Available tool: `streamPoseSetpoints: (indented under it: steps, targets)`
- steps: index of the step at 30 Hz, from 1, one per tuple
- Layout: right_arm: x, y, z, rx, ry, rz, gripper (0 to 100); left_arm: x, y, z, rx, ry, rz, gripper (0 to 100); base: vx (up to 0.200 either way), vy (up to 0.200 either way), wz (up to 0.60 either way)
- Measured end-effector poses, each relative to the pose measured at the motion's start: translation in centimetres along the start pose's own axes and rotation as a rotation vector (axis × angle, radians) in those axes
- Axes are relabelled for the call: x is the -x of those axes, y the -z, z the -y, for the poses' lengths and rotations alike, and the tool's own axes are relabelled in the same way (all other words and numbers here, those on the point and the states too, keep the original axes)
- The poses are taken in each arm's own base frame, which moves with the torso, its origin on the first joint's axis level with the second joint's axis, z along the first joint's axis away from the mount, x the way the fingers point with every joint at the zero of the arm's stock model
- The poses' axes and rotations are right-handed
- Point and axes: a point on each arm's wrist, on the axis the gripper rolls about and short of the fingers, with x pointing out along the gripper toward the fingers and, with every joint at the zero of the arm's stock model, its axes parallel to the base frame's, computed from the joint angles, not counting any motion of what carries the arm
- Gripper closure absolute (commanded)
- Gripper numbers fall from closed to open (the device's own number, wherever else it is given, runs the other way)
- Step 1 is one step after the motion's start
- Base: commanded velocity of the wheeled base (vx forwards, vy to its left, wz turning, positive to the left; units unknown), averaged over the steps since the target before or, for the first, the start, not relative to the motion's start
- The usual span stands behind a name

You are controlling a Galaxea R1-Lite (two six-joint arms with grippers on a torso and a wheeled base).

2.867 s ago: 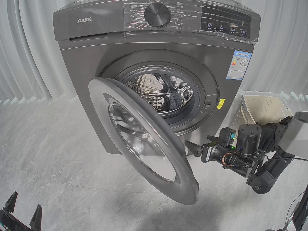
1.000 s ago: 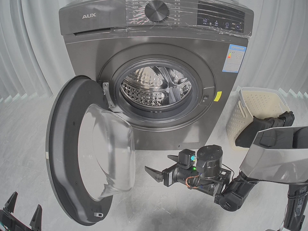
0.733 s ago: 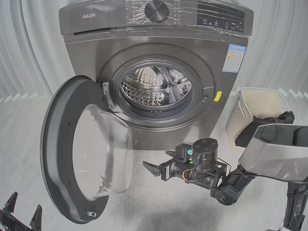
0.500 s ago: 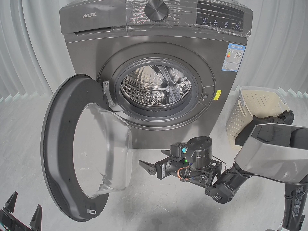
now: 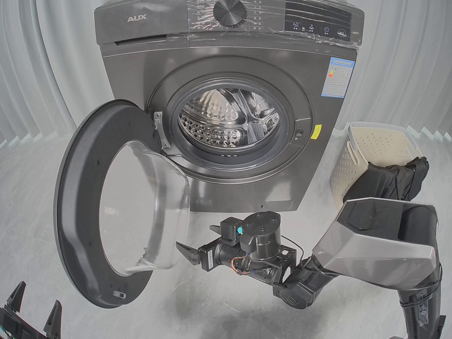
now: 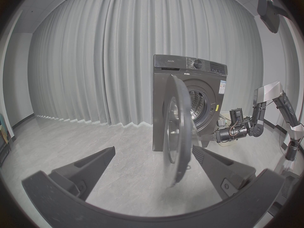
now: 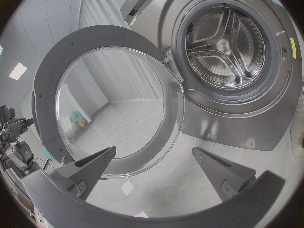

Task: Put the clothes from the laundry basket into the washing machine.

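Note:
The grey washing machine (image 5: 226, 38) stands with its round door (image 5: 80, 203) swung wide to the left. Its steel drum (image 5: 228, 114) (image 7: 224, 48) holds no clothes. To the right of the machine sits a cream laundry basket (image 5: 376, 142), with dark clothes (image 5: 391, 180) draped over its front rim. My right gripper (image 5: 195, 241) (image 7: 152, 149) hangs low in front of the machine, open and holding nothing, its fingertips close to the door's glass bowl (image 5: 146, 208). My left gripper (image 5: 37, 297) (image 6: 152, 149) stays low at the far left, open and holding nothing.
Grey curtains (image 5: 42, 57) hang behind and beside the machine. Pale tiled floor (image 5: 212, 307) lies bare in front of it. The open door takes up the room to the left of the drum opening. My right forearm (image 5: 376, 241) crosses in front of the basket.
The door has swung from half open to wide open on the left. My right gripper moved left and lower along with it. The head view has shifted a little.

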Motion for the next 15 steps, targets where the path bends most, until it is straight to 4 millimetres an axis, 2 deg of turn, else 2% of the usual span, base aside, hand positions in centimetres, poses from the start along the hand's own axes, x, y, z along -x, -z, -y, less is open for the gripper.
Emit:
streamPoseSetpoints:
  steps: [6, 15]
  targets:
    - [-1.2, 0.2, -0.8, 0.000, -0.020, 0.056, 0, 0.0, 0.0, 0.0, 0.003, 0.000, 0.000, 0, 0.000, 0.000, 0.00]
    - [-1.4, 0.0, 0.5, -0.008, 0.023, 0.055, 0, 0.0, 0.0, 0.0, 0.001, 0.000, 0.000, 0, 0.000, 0.000, 0.00]
